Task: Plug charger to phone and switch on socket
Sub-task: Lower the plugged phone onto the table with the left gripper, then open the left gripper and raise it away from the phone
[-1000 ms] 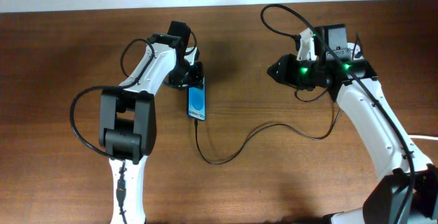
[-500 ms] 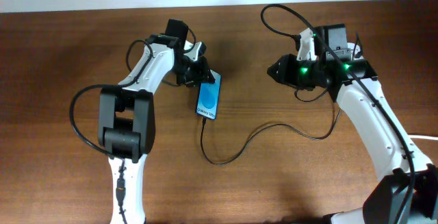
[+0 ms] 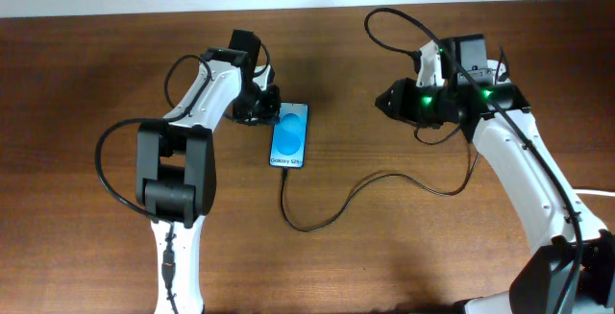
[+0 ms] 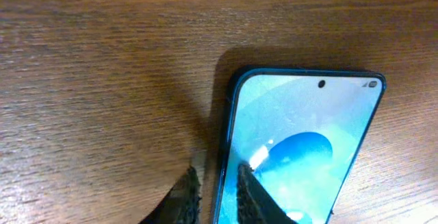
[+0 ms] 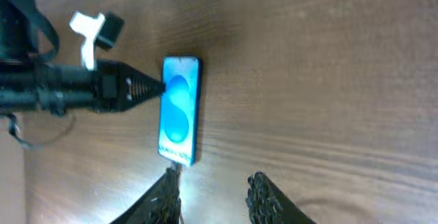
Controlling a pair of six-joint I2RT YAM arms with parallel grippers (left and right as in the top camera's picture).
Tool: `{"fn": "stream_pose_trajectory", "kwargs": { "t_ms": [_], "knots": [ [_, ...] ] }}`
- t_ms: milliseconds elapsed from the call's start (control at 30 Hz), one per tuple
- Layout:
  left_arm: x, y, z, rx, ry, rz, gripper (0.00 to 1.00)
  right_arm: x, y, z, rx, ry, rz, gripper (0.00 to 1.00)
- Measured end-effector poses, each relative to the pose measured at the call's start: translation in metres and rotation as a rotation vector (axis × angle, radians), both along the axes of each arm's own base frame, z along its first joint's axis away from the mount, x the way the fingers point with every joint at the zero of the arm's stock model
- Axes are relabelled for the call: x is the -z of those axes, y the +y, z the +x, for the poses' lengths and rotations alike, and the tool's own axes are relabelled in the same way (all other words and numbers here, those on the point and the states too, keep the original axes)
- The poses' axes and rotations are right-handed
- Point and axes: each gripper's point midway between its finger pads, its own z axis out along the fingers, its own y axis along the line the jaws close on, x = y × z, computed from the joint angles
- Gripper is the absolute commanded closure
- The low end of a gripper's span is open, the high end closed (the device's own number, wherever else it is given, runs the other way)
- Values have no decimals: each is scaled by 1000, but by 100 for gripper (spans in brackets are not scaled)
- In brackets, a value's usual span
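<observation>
Phone (image 3: 289, 135) lies screen-up on your table (image 3: 77, 84), left of centre, its blue display lit. At its upper left corner you have the left gripper (image 3: 273, 115). In the left wrist view its fingers (image 4: 254, 195) stand nearly together, one over the screen and the other over the wood just beside the phone's long edge. You cannot tell whether they pinch anything. From the phone's lower end the charger (image 3: 307, 229) runs down, loops, and trails right across the wood; its tip meets the phone's bottom edge. Farther right, your right gripper (image 3: 387, 100) hangs above the table, well apart from the phone, its fingers spread with nothing between them.
</observation>
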Motion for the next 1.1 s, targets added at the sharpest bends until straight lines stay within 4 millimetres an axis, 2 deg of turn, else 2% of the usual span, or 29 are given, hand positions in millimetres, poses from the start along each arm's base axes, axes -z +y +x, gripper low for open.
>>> {"fn": "stream_pose_trajectory", "kwargs": {
  "t_ms": [67, 133, 200, 233, 333, 400, 433, 500, 567, 600, 667, 833, 933, 1100],
  "knots": [
    [-10, 3, 6, -8, -12, 1, 65, 4, -3, -6, -17, 17, -19, 64],
    [-42, 11, 33, -35, -93, -13, 60, 2, -17, -12, -11, 54, -42, 61],
    [-97, 31, 65, -82, -221, -33, 58, -30, -40, -5, 16, 17, -71, 60],
    [-120, 40, 72, -100, -268, -38, 57, -43, -47, -2, 30, -2, -83, 59],
    [-191, 68, 76, -152, -382, -48, 55, -82, -68, 1, 62, -60, -123, 58],
    [-220, 74, 68, -157, -426, -50, 48, -98, -81, -3, 83, -71, -145, 58],
    [-223, 76, 67, -154, -432, -49, 42, -104, -91, -7, 102, -62, -155, 58],
    [-225, 81, 67, -128, -447, -37, 23, -118, -129, -12, 192, -61, -184, 58],
    [-230, 94, 67, -125, -468, -24, 12, -120, -159, -22, 261, -35, -195, 58],
    [-235, 105, 67, -133, -483, -15, 1, -119, -178, -27, 310, -19, -199, 57],
    [-244, 125, 64, -151, -502, 0, 1, -116, -218, -39, 419, 10, -205, 54],
    [-242, 159, 60, -212, -486, 69, 1, -115, -256, -53, 523, 30, -219, 51],
    [-241, 169, 60, -230, -485, 119, 1, -114, -259, -54, 533, 35, -225, 51],
    [-240, 172, 59, -237, -482, 139, 1, -114, -260, -54, 535, 37, -230, 50]
  ]
}}
